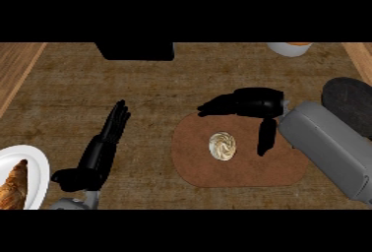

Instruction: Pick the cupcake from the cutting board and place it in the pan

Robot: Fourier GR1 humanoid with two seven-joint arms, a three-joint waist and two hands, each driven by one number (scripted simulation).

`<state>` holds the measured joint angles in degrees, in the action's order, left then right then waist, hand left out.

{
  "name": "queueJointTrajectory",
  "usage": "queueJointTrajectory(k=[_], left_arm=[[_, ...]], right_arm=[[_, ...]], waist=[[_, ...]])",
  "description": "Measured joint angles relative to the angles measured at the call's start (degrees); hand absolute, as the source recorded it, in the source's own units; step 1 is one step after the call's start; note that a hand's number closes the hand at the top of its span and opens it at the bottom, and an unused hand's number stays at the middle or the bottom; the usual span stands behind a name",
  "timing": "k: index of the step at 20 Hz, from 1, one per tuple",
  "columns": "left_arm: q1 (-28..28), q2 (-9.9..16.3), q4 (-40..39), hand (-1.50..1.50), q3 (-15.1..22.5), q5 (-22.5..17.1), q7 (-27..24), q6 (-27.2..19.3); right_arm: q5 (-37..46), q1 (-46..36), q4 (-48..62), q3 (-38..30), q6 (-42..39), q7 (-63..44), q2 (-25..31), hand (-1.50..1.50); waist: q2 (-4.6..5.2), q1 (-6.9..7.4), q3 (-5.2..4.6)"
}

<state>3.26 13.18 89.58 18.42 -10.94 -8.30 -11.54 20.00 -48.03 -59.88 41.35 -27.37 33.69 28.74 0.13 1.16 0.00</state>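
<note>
Brown, rough-textured counter [145,88] carries a rounded brown cutting board [240,172] with a cream-swirled cupcake [222,146] sitting at its middle. Above it hovers the black right hand [251,104], fingers relaxed, thumb pointing down beside the cupcake, holding nothing. The left hand [102,147] rests open, fingers straight. A dark round pan [349,106] lies at the right edge.

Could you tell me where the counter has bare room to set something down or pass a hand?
The widest bare stretch lies between the left hand and the cutting board, running up to the dark box at the far edge. It is crowded at the right: the right hand hangs over the board by the cupcake, the pan just beyond. A croissant plate fills the lower left.
</note>
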Motion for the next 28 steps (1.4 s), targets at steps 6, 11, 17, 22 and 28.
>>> queueJointTrajectory(k=[6,11,17,22,28], left_arm=[[1.54,-1.88,-1.37,0.00,-0.64,1.21,0.54,-0.39],[0.56,-1.98,0.01,0.00,-1.62,1.89,1.54,0.84],[0.85,-2.71,-0.37,0.00,-3.58,2.50,1.99,2.41],[-0.11,-4.09,0.69,0.00,-3.41,4.37,2.56,2.40],[-0.57,-4.31,1.71,0.00,-4.86,5.05,3.33,3.77]], right_arm=[[9.66,0.91,1.89,2.92,2.16,-0.22,-3.37,-1.50],[14.84,3.19,3.24,0.85,2.01,0.63,-5.24,-1.50],[19.96,4.54,4.82,-2.92,1.12,0.27,-8.71,-1.50],[22.70,6.26,5.60,-6.33,0.48,0.28,-11.64,-1.50],[27.54,5.54,11.71,-8.80,2.01,2.08,-15.40,-1.50]], waist=[[-0.04,-0.58,0.00],[-0.12,-0.74,0.00],[-0.10,-0.83,0.01],[-0.13,-0.87,0.00],[-0.07,-0.66,0.01]])
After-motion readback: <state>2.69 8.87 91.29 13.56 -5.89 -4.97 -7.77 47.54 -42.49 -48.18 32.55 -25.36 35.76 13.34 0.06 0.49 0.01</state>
